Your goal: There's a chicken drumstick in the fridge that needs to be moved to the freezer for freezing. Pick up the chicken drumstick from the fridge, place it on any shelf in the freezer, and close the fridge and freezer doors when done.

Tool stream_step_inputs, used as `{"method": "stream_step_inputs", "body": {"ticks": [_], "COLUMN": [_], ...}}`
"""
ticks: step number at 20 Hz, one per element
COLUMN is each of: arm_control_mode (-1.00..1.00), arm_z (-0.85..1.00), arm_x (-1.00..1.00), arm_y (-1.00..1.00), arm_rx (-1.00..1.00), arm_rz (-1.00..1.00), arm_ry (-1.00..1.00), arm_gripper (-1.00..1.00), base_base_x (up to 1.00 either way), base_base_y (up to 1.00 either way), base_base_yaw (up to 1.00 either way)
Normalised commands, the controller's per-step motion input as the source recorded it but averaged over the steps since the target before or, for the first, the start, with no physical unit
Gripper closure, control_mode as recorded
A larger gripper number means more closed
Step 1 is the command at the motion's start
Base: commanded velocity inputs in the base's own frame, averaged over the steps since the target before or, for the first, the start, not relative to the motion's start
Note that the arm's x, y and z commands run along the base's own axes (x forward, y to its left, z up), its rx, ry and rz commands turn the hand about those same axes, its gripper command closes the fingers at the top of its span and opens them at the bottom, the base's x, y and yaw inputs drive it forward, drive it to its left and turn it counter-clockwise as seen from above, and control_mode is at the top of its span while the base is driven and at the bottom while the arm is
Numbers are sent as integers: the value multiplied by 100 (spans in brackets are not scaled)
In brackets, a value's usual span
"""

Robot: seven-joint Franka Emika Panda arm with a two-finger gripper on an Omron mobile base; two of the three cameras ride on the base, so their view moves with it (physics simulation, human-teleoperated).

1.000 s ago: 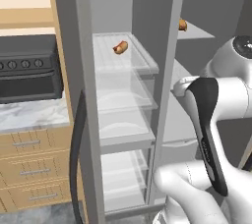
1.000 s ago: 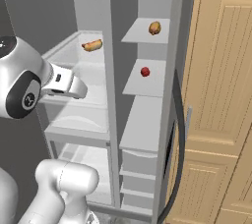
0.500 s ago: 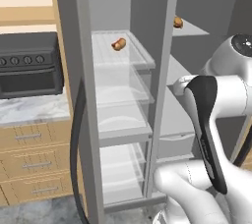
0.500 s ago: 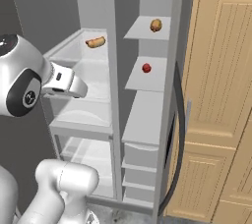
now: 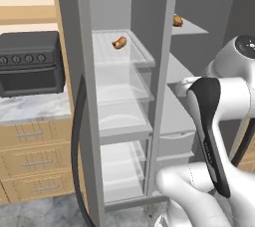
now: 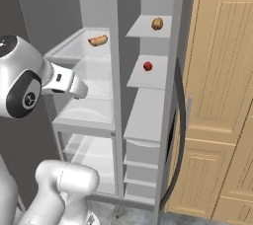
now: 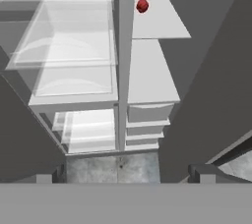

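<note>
The chicken drumstick [image 6: 157, 23] [image 5: 177, 20] lies on the top grey shelf [image 6: 146, 29] of the narrow freezer [image 6: 148, 120]. Left of the divider is the fridge [image 5: 119, 96] with its glass shelves, where a hot dog [image 5: 118, 42] [image 6: 98, 40] rests on the top one. Both doors stand open: the fridge door [image 5: 67, 47] at the left and the freezer door [image 6: 180, 46] at the right. My gripper [image 7: 125, 175] is open and empty, held back from the unit, facing the lower shelves and drawers. Its fingertips [image 7: 49, 176] are far apart.
A red round fruit [image 6: 147, 66] [image 7: 142, 5] sits on the second freezer shelf. A black oven [image 5: 30, 61] stands on a marble counter over wooden drawers [image 5: 35, 156] at the left. A tall wooden cabinet [image 6: 222, 95] is close behind the open freezer door.
The whole picture has shifted slightly in both base views, so the camera has moved a little. The drumstick, hot dog and doors stay in place, and the arm holds its pose.
</note>
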Motion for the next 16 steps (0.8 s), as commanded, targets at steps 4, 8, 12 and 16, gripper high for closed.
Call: {"method": "stream_step_inputs", "body": {"ticks": [4,8,12,16], "arm_control_mode": [100,100,100,-100], "arm_z": [0,0,0,0], "arm_x": [0,0,0,-58], "arm_y": [0,0,0,38], "arm_rx": [0,0,0,0], "arm_rz": [0,0,0,0], "arm_ry": [0,0,0,-2], "arm_gripper": [-100,-100,-100,-100], "base_base_x": [-66,-42,-16,0], "base_base_y": [1,6,14,0], "base_base_yaw": [0,0,0,0]}}
